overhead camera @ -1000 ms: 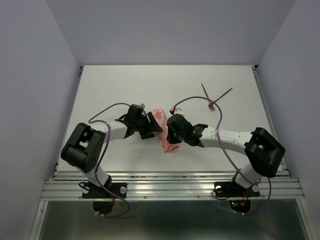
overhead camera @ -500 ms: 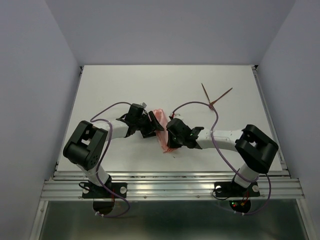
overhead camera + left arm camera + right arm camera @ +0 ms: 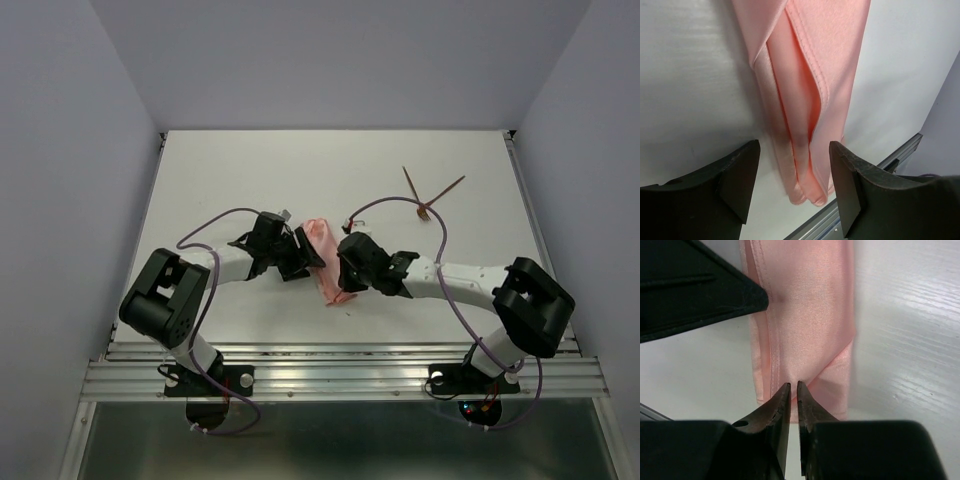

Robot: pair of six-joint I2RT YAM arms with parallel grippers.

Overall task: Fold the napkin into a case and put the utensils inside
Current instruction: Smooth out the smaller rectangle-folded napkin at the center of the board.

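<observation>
**Narrow napkin packet lying between both arms, utensils waiting at the far right**

We see the napkin [image 3: 320,237] lying at the middle of the table [image 3: 230,170], folded into a long narrow strip that runs from far to near. The two arms meet over it from either side.

Our left gripper [image 3: 792,165] is spread wide, one finger on each side of the strip. It holds nothing, and the wrist view shows the layered edges and a loose inner flap between its fingers.

Our right gripper [image 3: 793,387] is closed down to a thin slit. Its tips sit on the near end of the cloth, where a diagonal crease runs into them, so it seems to be pressing on the cloth there.

The utensils [image 3: 430,195] lie crossed on the far right of the table, well apart from the napkin and untouched.

We judge that the case is nearly formed but not secured.

- **Unfolding:** the cloth is thin and slick, so if the right gripper lifts carelessly, the pressed layer could spring back and the folds could slide open.
- **Dragging:** a sideways pull could move the whole strip instead of tightening the fold.
- **Wrong layers caught:** if the left gripper closes at this position, it may bunch the flap or catch every layer, closing off the pocket where the utensils must go.
</observation>
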